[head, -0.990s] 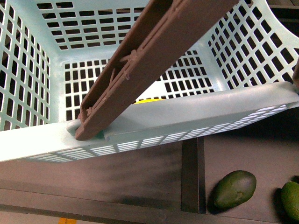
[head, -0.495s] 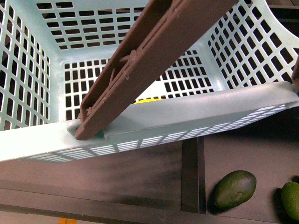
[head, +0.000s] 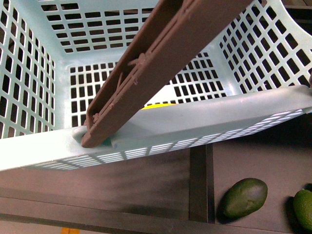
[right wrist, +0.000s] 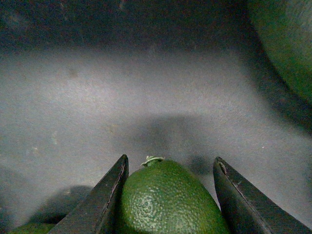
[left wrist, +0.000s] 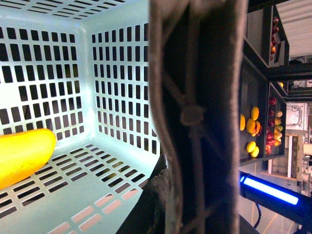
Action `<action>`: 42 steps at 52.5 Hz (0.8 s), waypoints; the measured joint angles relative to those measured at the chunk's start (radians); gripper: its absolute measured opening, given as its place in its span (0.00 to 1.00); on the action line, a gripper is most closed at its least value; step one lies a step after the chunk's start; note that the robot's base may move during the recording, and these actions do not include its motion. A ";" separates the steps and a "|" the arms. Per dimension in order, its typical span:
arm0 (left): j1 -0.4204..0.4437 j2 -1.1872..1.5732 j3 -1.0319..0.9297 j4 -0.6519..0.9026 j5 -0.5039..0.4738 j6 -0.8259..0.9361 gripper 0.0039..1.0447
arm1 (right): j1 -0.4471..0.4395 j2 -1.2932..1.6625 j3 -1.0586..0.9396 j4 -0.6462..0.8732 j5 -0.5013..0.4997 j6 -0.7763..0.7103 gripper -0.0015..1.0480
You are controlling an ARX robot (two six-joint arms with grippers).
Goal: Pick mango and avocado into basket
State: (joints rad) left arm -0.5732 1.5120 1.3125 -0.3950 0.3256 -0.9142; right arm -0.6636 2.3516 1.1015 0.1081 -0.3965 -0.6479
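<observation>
Front view: the basket [head: 44, 146] fills the frame, its brown handle [head: 161, 63] slanting across the near rim. A yellow sliver of the mango [head: 157, 104] shows inside. Outside it, on the dark shelf [head: 122, 185], lie a dark green fruit [head: 245, 197] and another at the edge [head: 303, 208]. Neither claw shows.

Left wrist view: the mango lies on the basket floor. The handle blocks the view, so I cannot tell how the left claw stands.

Right wrist view: the right claw [right wrist: 170, 161] is spread partway, with the avocado [right wrist: 165, 204] between its fingers. One finger touches it and the other is just beside it; I cannot tell whether it is clamped. Bare shelf lies ahead of the tips.

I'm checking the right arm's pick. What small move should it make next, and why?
Probably close the right hand gently: its fingers flank the avocado lying on the shelf, but firm contact isn't evident. The mango already lies in the basket.
</observation>
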 joint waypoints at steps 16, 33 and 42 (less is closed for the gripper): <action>0.000 0.000 0.000 0.000 -0.003 0.000 0.04 | 0.008 -0.220 -0.116 0.048 -0.134 0.063 0.44; 0.000 0.000 0.000 0.000 -0.001 0.000 0.04 | 0.084 -0.595 -0.306 0.127 -0.290 0.232 0.44; 0.000 0.000 0.000 0.000 -0.001 0.000 0.04 | 0.170 -0.849 -0.390 0.126 -0.323 0.330 0.44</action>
State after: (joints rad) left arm -0.5732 1.5120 1.3125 -0.3950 0.3248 -0.9142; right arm -0.4934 1.5028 0.7113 0.2344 -0.7193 -0.3176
